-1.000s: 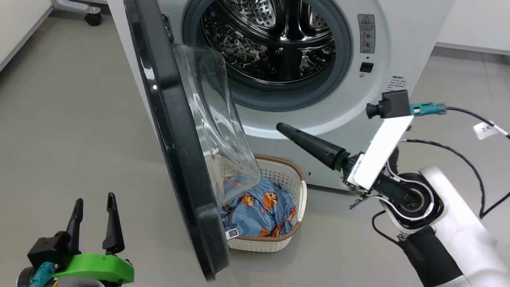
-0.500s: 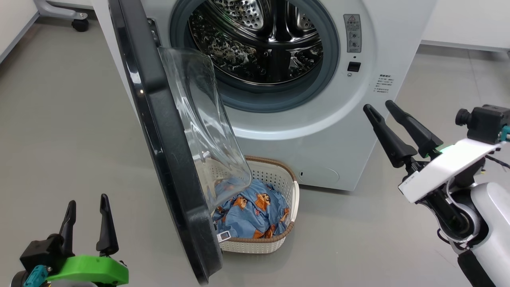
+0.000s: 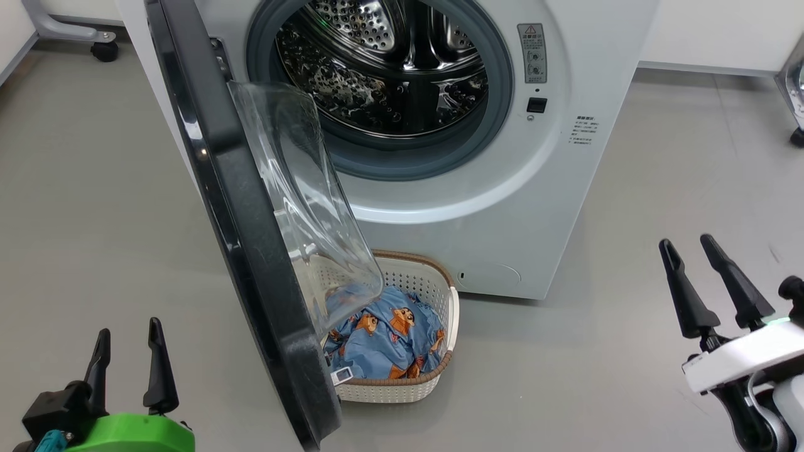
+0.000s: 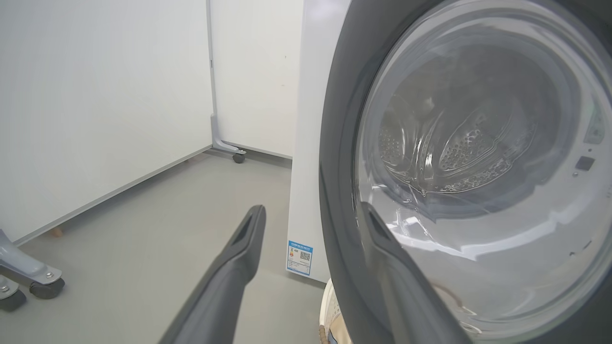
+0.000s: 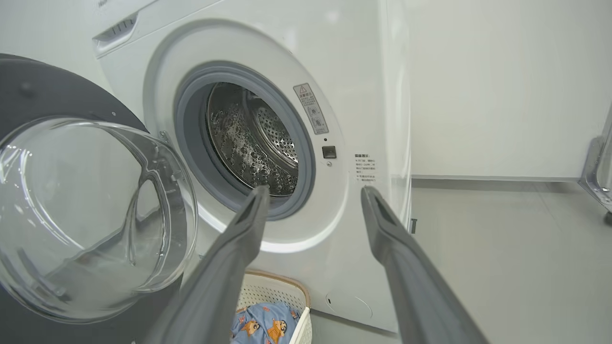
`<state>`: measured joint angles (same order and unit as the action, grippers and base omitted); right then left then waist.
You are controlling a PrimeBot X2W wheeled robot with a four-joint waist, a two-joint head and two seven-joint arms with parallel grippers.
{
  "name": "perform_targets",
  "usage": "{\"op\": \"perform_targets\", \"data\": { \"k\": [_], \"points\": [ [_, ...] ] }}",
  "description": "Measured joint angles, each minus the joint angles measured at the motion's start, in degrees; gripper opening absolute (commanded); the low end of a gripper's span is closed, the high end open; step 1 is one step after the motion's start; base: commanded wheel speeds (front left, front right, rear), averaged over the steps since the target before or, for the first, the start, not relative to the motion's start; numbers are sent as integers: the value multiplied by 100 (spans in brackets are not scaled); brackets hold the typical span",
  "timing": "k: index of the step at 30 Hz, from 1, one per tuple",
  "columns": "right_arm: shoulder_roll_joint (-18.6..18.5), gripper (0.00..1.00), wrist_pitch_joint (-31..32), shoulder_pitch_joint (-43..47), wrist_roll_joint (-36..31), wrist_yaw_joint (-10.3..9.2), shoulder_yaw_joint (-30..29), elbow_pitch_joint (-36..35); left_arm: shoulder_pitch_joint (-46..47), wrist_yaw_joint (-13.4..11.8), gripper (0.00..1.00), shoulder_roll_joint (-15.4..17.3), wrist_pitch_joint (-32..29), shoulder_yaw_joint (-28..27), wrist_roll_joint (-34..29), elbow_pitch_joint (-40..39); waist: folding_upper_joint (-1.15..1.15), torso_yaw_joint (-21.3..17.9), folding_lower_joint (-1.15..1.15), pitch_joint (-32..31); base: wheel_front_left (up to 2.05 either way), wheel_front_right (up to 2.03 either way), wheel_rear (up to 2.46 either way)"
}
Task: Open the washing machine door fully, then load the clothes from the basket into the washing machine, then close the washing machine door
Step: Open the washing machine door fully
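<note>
Head view shows right pincer upright, jaws apart

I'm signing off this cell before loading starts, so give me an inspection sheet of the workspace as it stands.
surface: grey floor, smooth.
job's things: washing machine, no clothes seen in its drum; washing machine door swung open, overlapping the basket in the head view; basket on the floor at the machine's foot, clothes inside.
clutter: nothing seen.
hands: left hand open, empty, outside the door; right hand open, empty, right of the machine.
cables: nothing seen.
surroundings: white wall; wheeled frame foot beside the machine.
</note>
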<state>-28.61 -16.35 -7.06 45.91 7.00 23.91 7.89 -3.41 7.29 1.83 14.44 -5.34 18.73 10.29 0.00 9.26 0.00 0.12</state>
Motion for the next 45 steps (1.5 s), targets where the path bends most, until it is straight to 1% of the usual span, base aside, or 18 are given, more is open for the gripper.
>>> {"op": "perform_targets", "data": {
  "k": [3,4,8,10,12,14,18,19,23,30,36,45],
  "points": [
    [31,100,63,271,-101,-16,-170,151,-31,0,100,1,0,-23,0,0,0,-23,0,-14,0,0,0],
    [49,100,89,340,-120,-64,-238,201,-38,0,100,1,0,-32,0,0,0,-31,0,-18,0,0,0],
    [227,100,141,542,-240,-78,-441,282,-105,0,100,1,0,-172,0,-48,0,-92,0,-26,0,0,0],
    [368,100,144,578,-392,-164,-709,232,-148,0,100,3,0,-202,0,-60,0,-139,0,-27,0,0,0],
    [409,100,145,612,-532,-169,-946,158,-153,0,100,3,0,-202,0,-80,0,-184,0,-24,0,0,0],
    [503,100,145,694,-665,-220,-1217,103,-153,0,100,3,0,-178,-5,-88,0,-219,0,-18,0,0,0],
    [653,100,145,936,-976,-222,-1405,40,-159,0,100,4,0,-214,-5,-129,0,-272,0,1,0,0,0],
    [710,100,145,992,-1060,-259,-1461,23,-158,0,100,4,0,-212,-5,-132,0,-289,0,8,0,0,0],
    [887,100,145,1205,-1339,-305,-1764,-37,-159,0,100,3,0,-198,-5,-131,0,-328,0,29,0,0,0],
    [1174,100,145,1434,-1739,-310,-2183,-185,-161,0,100,3,0,-212,-7,-127,0,-367,0,45,0,0,0],
    [1399,100,145,1674,-1935,-290,-2382,-183,-162,0,100,3,0,-219,-7,-120,0,-372,0,30,0,0,0],
    [1612,100,145,1727,-2199,-167,-2596,-187,-180,0,100,3,0,-219,-7,-81,0,-392,0,-21,0,0,0]
  ]
}}
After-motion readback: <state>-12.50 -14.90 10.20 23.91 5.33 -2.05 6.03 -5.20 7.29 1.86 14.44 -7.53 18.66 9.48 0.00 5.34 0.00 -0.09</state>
